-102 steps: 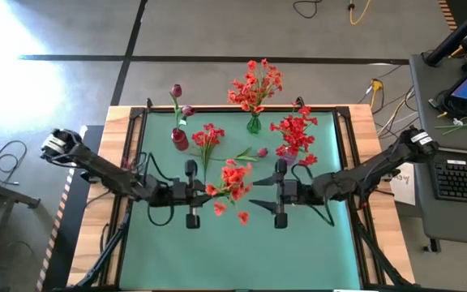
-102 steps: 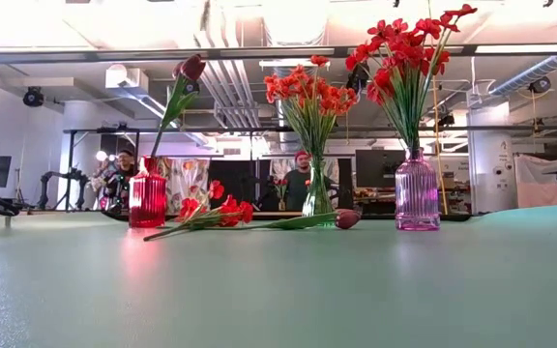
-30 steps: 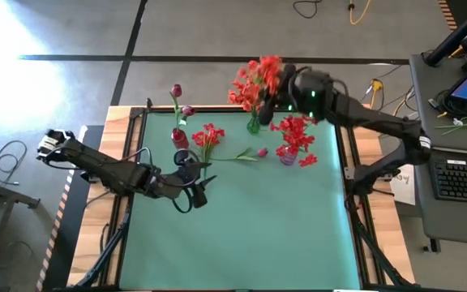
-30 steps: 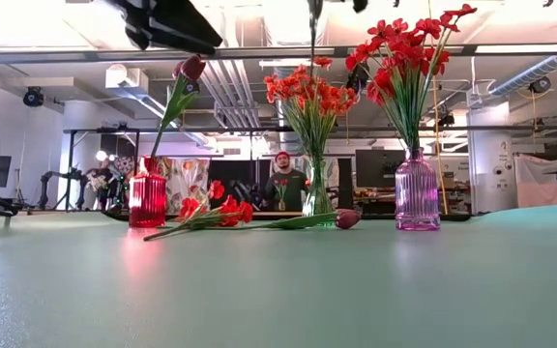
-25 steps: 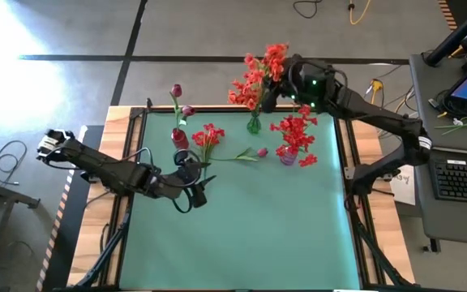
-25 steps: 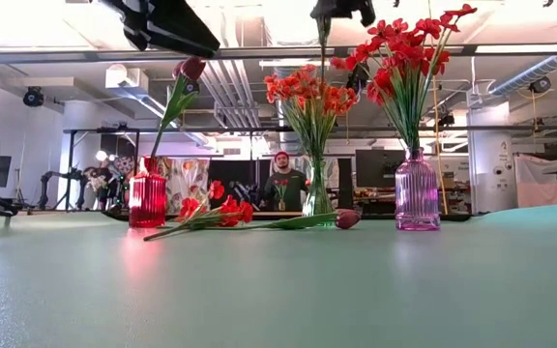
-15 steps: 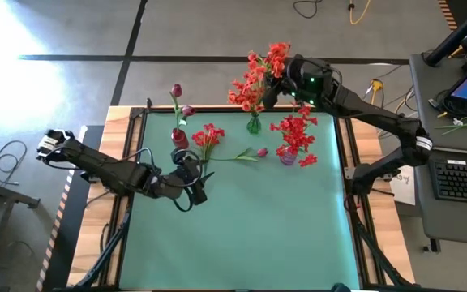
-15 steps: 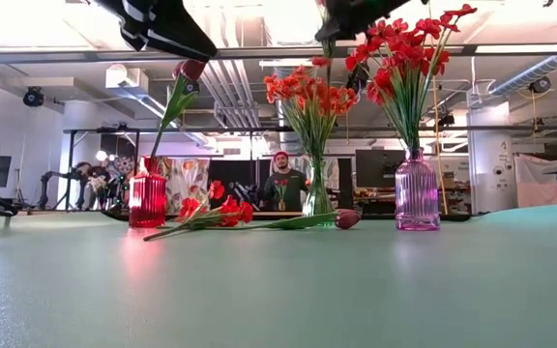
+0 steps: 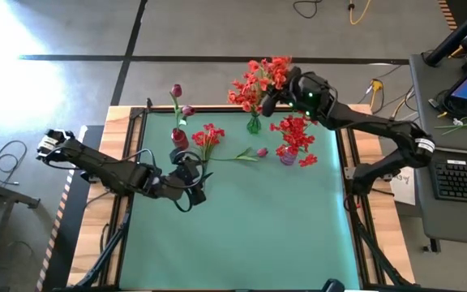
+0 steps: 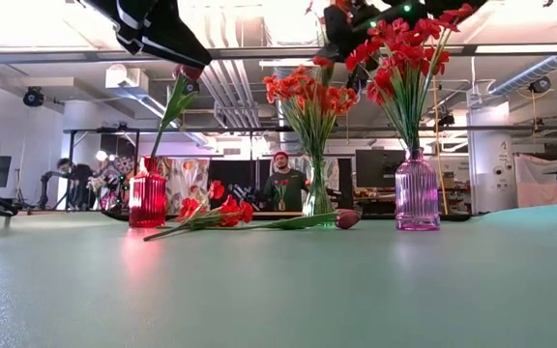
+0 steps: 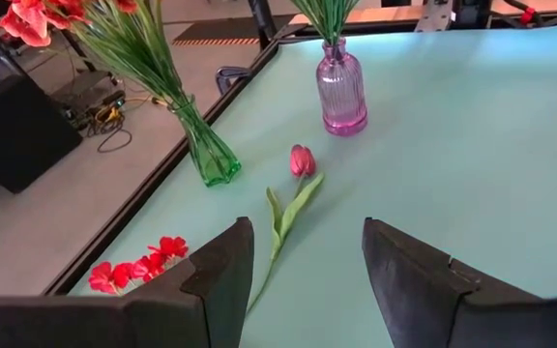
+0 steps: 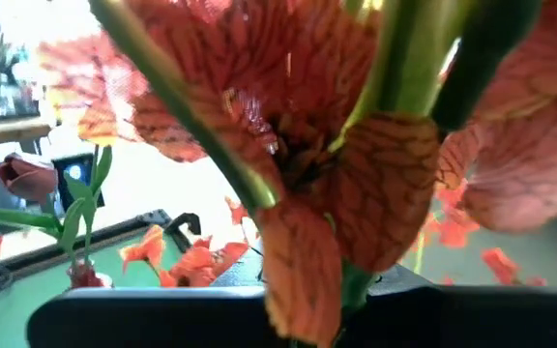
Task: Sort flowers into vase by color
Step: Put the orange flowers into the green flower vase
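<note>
Three vases stand at the table's far side: a red vase [image 9: 180, 139] with dark magenta buds, a green vase [image 9: 254, 124] with orange-red sprays, and a purple vase [image 9: 287, 154] with red clusters. A red cluster [image 9: 207, 136] and a magenta bud [image 9: 261, 152] lie flat on the mat between them. High over the green vase, my right gripper [image 9: 271, 96] is shut on an orange-red spray [image 9: 274, 71]. My left gripper [image 9: 197, 172] hovers open above the mat's left middle, pointing toward the lying magenta bud [image 11: 301, 159]. My right gripper is shut on the orange-red spray's green stalk [image 12: 354, 282], close under its blossoms. The gripper's own body hides the exact place of the pinch. The fingers reach in about level from the table's right. The spray is lifted clear, its blossoms beside the green vase's bunch [image 10: 307, 92].
The teal mat [image 9: 242, 227] has free room across its near half. Dark rails and wooden strips edge the table. A desk with a keyboard [image 9: 464, 174] stands to the right. People [image 10: 280, 179] show in the room beyond the far edge.
My right gripper has shut on the orange-red spray and carried it, slightly higher, over toward the bunch in the green vase. The lying flowers and the vases have kept their places.
</note>
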### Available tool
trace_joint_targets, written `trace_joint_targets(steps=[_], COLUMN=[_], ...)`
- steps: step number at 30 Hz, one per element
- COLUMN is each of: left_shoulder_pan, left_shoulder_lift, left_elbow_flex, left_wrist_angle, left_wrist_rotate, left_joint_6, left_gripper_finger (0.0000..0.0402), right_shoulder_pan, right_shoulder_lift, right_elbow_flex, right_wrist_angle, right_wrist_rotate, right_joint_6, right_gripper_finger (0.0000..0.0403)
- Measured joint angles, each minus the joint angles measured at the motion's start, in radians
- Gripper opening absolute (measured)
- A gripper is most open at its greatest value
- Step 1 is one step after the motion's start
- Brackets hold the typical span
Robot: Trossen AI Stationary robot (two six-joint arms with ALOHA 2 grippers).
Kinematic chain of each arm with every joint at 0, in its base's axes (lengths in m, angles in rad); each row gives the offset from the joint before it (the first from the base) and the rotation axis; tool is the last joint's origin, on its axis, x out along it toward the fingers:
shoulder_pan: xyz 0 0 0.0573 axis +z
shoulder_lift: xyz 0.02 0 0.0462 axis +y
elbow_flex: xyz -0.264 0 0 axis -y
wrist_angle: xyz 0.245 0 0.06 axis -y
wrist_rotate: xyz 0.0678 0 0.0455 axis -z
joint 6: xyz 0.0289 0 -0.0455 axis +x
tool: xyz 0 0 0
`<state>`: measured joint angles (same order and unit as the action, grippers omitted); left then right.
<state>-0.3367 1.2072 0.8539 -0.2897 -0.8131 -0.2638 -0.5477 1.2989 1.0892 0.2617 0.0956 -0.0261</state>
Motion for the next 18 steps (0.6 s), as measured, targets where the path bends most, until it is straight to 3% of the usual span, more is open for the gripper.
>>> trace_joint_targets(steps=[9, 18], left_shoulder_pan=[0.000, 0.000], left_shoulder_lift=[0.000, 0.000], left_elbow_flex=[0.000, 0.000], left_wrist_angle=[0.000, 0.005], left_wrist_rotate=[0.000, 0.000], left_joint_6=[-0.005, -0.016], left_gripper_finger=[0.0180, 0.0180], right_shoulder_pan=[-0.016, -0.016], right_shoulder_lift=[-0.035, -0.029], right_elbow_flex=[-0.193, -0.259], right_wrist_angle=[0.238, 0.326], right_wrist_rotate=[0.001, 0.009], right_joint_6=[0.035, 0.057], right_gripper_finger=[0.0018, 0.0018])
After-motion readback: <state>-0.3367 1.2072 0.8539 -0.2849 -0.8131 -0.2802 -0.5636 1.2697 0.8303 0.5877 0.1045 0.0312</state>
